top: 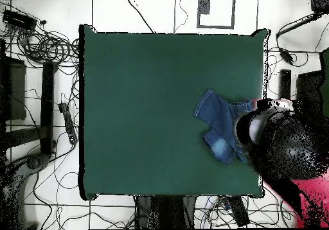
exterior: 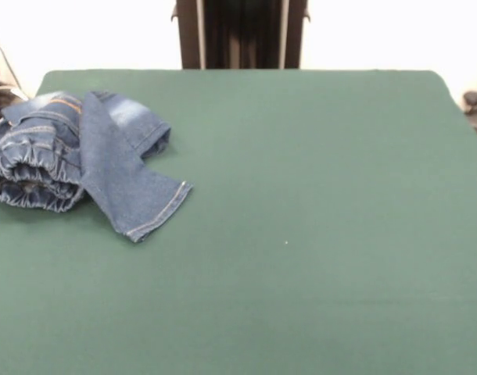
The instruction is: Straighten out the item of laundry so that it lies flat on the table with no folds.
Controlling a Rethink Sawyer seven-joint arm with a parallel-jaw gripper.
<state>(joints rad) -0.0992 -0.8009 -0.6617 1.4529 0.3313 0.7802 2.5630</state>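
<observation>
Hand: lost under the arm (top: 283,144) that looms over the tabletop's (exterior: 301,195) edge in the overhead view; absent from the front view. Cannot tell whether apart or together.

Jeans (exterior: 82,156): bunched in a heap near one corner, against a side edge of the tabletop, well apart from its middle. One part is rolled into thick folds; one hemmed leg (exterior: 148,207) lies across it, pointing inward. Judgement: the arm sits there because the work is there, and the free leg is the likely pull-out point.

Labels/writing: none readable; only orange stitching (exterior: 62,101)
</observation>
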